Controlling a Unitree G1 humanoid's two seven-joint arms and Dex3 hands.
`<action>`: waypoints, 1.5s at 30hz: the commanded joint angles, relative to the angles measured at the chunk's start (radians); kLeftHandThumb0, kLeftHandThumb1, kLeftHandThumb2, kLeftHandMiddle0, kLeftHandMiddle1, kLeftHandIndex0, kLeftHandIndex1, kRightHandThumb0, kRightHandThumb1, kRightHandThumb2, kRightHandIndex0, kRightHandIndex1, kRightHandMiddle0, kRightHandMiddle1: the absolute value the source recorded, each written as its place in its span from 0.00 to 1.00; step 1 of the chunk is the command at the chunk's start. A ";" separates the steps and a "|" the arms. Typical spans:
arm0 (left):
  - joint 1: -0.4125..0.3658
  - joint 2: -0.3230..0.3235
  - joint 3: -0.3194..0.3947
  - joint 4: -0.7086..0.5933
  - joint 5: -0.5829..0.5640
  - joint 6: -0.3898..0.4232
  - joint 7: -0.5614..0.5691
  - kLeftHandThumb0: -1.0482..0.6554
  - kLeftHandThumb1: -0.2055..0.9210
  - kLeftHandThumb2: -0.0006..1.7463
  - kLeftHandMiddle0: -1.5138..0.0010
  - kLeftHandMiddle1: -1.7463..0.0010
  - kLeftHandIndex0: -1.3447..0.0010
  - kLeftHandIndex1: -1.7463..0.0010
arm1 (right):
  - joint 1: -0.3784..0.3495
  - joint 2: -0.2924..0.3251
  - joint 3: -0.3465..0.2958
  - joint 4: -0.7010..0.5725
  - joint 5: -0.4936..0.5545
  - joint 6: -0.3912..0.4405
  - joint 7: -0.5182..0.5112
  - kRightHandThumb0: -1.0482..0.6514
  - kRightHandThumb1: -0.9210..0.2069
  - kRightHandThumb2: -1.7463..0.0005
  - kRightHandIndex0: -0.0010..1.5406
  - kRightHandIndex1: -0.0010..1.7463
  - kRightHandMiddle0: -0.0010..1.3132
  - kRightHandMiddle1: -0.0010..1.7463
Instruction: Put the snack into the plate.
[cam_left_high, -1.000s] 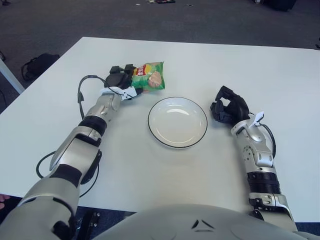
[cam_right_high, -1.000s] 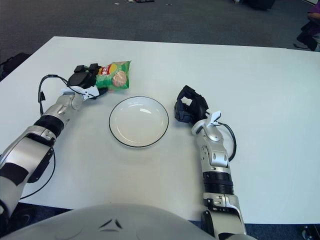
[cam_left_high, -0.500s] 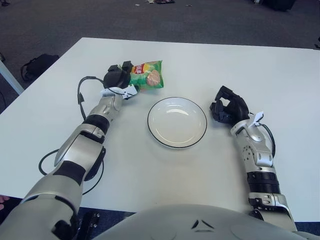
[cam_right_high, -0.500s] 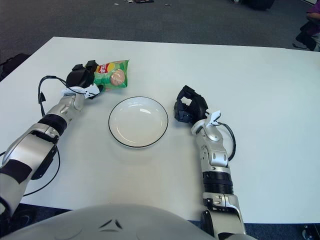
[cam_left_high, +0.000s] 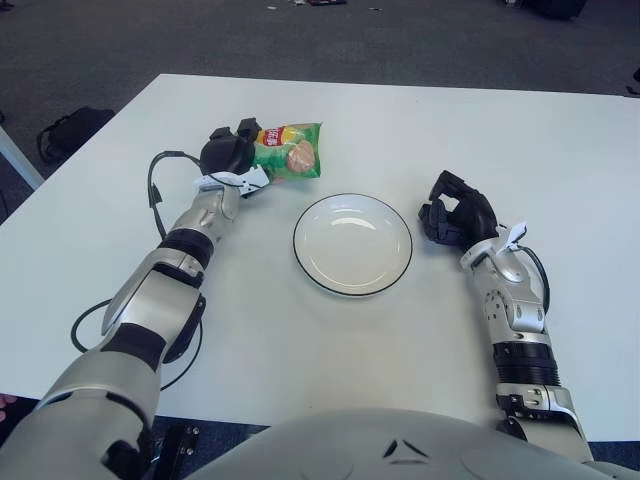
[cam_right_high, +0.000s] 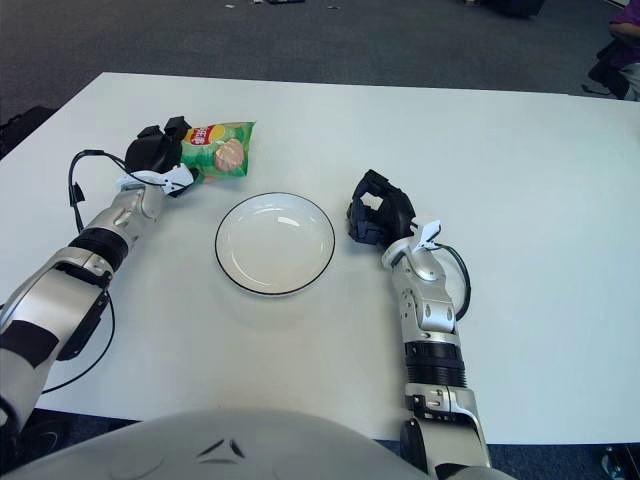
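A green snack bag (cam_left_high: 292, 150) lies on the white table, up and to the left of the white, dark-rimmed plate (cam_left_high: 352, 262). My left hand (cam_left_high: 232, 150) sits at the bag's left end, its black fingers curled over that edge and gripping it. The plate holds nothing. My right hand (cam_left_high: 455, 215) shows just right of the plate with its fingers curled on nothing.
The white table (cam_left_high: 500, 130) stretches wide behind and to the right of the plate. A black cable (cam_left_high: 155, 190) loops beside my left forearm. On the dark carpet past the table's left edge lies a black bag (cam_left_high: 62, 130).
My left hand has drawn slightly up and to the left, and the snack bag's left end has shifted with it. The right hand and the plate have stayed put.
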 joint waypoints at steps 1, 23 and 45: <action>0.040 0.038 0.015 -0.082 -0.002 0.003 -0.020 0.62 0.07 1.00 0.35 0.10 0.46 0.00 | 0.058 0.003 -0.009 0.065 -0.001 0.017 -0.001 0.33 0.54 0.24 0.80 1.00 0.47 1.00; 0.154 0.062 0.150 -0.749 0.044 0.161 -0.104 0.62 0.08 1.00 0.36 0.08 0.47 0.00 | 0.031 0.004 -0.008 0.122 -0.007 -0.003 -0.014 0.33 0.55 0.23 0.81 1.00 0.48 1.00; 0.217 0.013 0.172 -0.965 0.014 0.073 -0.182 0.61 0.11 1.00 0.40 0.03 0.49 0.00 | 0.023 0.007 -0.003 0.145 -0.005 -0.032 -0.004 0.33 0.55 0.24 0.80 1.00 0.47 1.00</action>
